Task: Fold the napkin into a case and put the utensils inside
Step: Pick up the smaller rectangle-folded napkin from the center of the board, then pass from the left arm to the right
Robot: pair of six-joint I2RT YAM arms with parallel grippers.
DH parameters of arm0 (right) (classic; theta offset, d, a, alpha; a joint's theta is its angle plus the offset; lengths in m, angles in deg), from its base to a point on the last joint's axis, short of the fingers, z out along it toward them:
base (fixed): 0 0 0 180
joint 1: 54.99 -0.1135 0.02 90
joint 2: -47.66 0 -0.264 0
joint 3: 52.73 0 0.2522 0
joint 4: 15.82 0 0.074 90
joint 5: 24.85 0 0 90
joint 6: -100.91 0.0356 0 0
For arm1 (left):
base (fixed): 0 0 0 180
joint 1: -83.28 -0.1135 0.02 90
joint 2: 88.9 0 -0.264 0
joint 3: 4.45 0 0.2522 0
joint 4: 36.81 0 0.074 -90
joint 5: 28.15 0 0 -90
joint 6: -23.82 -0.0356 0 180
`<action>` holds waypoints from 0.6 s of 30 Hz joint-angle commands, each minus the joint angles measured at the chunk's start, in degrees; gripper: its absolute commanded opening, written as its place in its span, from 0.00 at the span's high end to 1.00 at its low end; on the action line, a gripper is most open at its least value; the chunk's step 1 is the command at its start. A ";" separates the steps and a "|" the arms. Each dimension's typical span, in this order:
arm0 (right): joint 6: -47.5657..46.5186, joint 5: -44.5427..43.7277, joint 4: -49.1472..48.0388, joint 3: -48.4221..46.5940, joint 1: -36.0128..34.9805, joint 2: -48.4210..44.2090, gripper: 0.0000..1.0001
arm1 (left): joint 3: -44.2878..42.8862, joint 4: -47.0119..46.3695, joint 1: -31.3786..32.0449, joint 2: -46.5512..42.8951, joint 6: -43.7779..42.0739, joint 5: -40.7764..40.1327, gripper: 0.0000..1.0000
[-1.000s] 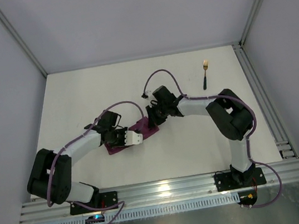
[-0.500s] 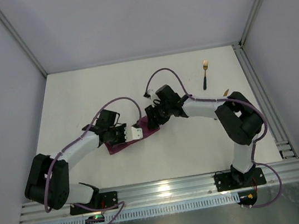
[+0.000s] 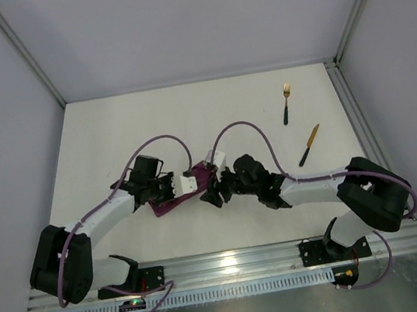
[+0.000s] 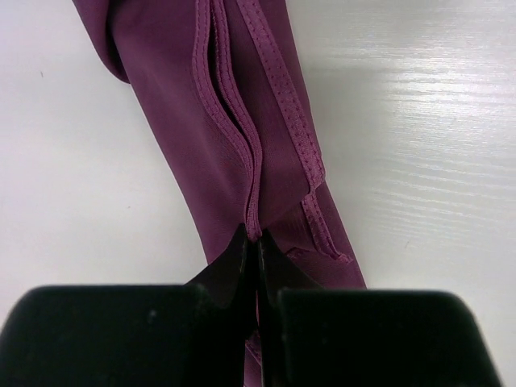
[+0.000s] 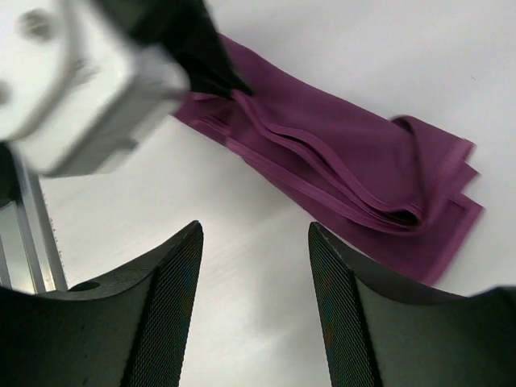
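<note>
Lying at the middle of the table (image 3: 112,139): one napkin (image 3: 165,206), magenta-purple, folded into a narrow oblong of several layers and set on a slant from near left to far right, flat on the white surface.

Left gripper (image 3: 199,180): over the napkin, jaws pressed together and pinching the stacked hemmed edges along its top fold (the left wrist view shows the seams running straight into the dark fingertips (image 4: 242,254)).

Right gripper (image 3: 214,196): just beside the napkin on its near right side, jaws spread wide, nothing between them, not touching the cloth.

Fork (image 3: 287,101): gold with a dark handle, far right of the table, well apart from the napkin.

Knife (image 3: 309,145): gold blade, dark handle, near the fork on its near side, slanted.
</note>
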 commanded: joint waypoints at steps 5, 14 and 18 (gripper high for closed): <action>-3.83 -12.51 -38.16 2.52 -8.92 11.60 0.40 | 2.05 -4.47 -0.34 -1.39 2.00 2.69 1.00; -5.94 -20.52 -48.18 1.29 -13.58 21.71 0.39 | 2.05 -3.07 -0.69 -2.18 2.79 5.86 1.00; -7.43 -21.48 -51.87 1.90 -14.28 24.18 0.39 | 1.96 -2.28 -1.22 -2.44 3.05 6.56 1.00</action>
